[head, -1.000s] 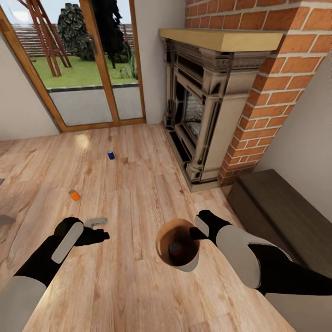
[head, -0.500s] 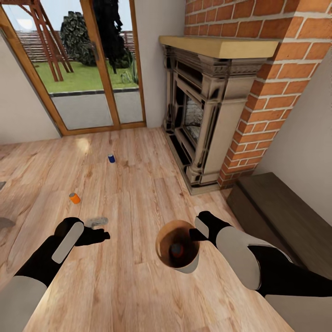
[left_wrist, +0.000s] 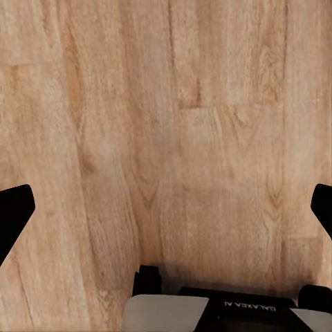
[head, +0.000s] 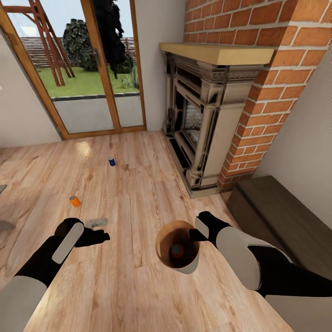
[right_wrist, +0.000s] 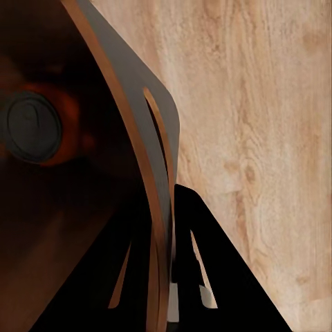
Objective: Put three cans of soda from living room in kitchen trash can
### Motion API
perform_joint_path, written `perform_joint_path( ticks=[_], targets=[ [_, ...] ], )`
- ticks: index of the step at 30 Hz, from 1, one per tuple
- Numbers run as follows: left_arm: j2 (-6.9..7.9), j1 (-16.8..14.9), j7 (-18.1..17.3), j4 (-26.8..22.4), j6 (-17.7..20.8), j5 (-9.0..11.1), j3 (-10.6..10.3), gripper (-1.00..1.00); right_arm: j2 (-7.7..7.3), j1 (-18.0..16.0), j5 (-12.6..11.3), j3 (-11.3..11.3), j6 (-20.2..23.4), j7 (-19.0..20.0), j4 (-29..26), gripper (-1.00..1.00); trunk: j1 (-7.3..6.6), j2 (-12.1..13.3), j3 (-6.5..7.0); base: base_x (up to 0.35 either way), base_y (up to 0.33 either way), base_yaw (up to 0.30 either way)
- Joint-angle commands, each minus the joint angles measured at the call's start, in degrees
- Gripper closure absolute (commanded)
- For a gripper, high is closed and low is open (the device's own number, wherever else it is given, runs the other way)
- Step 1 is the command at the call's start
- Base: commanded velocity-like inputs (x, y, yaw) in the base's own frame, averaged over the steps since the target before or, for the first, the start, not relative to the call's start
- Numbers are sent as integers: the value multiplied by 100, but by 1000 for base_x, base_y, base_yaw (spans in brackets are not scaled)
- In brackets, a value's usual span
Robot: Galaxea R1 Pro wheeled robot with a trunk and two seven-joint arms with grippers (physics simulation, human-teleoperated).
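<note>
The right gripper (head: 193,234), at about five o'clock in the head view, is pinched on the rim of the trash can (head: 177,251), a small round copper-brown bin held above the wood plank floor (head: 138,193) with its dark opening facing up toward the camera. In the right wrist view the bin's wall (right_wrist: 155,159) runs between the black fingers (right_wrist: 207,277), close to the oval handle slot. Inside the bin lies one orange can with a grey top (head: 175,249), seen in the right wrist view as a grey disc ringed in orange (right_wrist: 31,128). The left gripper (head: 102,237), at about eight o'clock in the head view, hangs over bare floor with its fingers spread wide and nothing between them; in the left wrist view the two black fingertips (left_wrist: 14,211) sit at opposite edges with only planks between. Just beyond it on the floor is a small flat grey object (head: 96,222), too unclear to identify. Further out toward eight o'clock a second orange can (head: 74,201) is on the floor, and beyond that, near nine o'clock, stands the dark blue can (head: 111,162); the two are well apart. At twelve to one o'clock rises the ornate fireplace (head: 203,124) set in a red brick chimney (head: 276,83), with wood-framed glass doors (head: 87,69) at eleven o'clock opening onto grass. A dark brown low bench (head: 281,216) lies at three o'clock against the white wall.
</note>
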Motion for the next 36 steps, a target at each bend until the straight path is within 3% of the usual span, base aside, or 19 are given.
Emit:
perform_joint_path(
  ticks=[1, 12, 36],
  targets=[
    [-2, 0, 1, 20, 0, 2, 0, -100, 2, -1, -63, -51, -11, 30, 2, 100, 0, 0, 10, 0, 0, 0],
    [-103, -1, -10, 57, 0, 6, 3, -100, 4, -1, -72, -50, -11, 31, 7, 100, 0, 0, 113, 0, 0, 0],
    [-178, 0, -2, 52, 0, -20, 0, -100, 1, 1, -81, -56, -11, 34, 27, 100, 0, 0, 313, 0, 0, 0]
  ],
)
